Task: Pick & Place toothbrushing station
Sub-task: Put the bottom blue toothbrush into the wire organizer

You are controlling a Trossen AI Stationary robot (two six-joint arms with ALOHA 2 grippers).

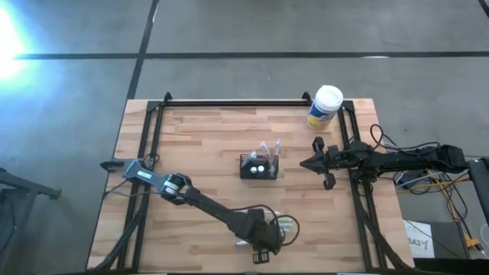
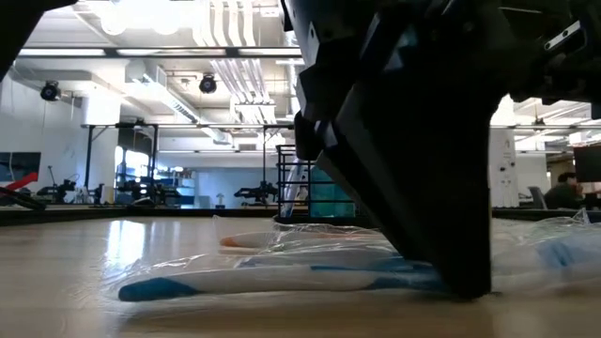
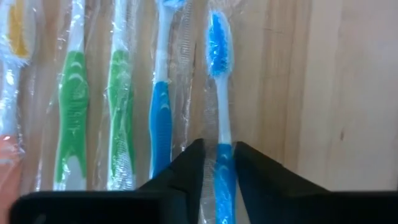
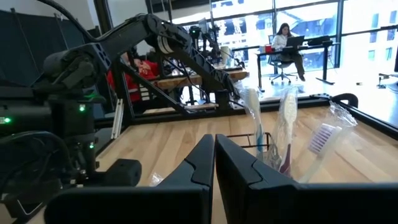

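Fingers of the left gripper (image 3: 217, 180) are standing a little apart, straddling the handle of a blue toothbrush (image 3: 219, 93) wrapped in clear plastic; whether they are pressing on it cannot be told. This gripper (image 1: 263, 243) is hanging low over the near edge of the wooden desk (image 1: 199, 153), where a row of wrapped toothbrushes (image 3: 112, 106) is lying side by side: an orange one, two green ones, and two blue ones. In the low view the dark left arm is filling much of the picture, its tip reaching down to the wrapped brushes on the desk. Toward the middle of the desk the toothbrushing station (image 1: 259, 166), a small black mesh caddy, is standing upright with several toothbrushes (image 4: 286, 124) sticking up out of it. Farther right, the right gripper (image 1: 317, 162) is hovering just beside the station, its fingers (image 4: 193, 168) pressed together and holding nothing. Behind it, at the far right corner, a yellow canister (image 1: 325, 107) with a white lid is standing.
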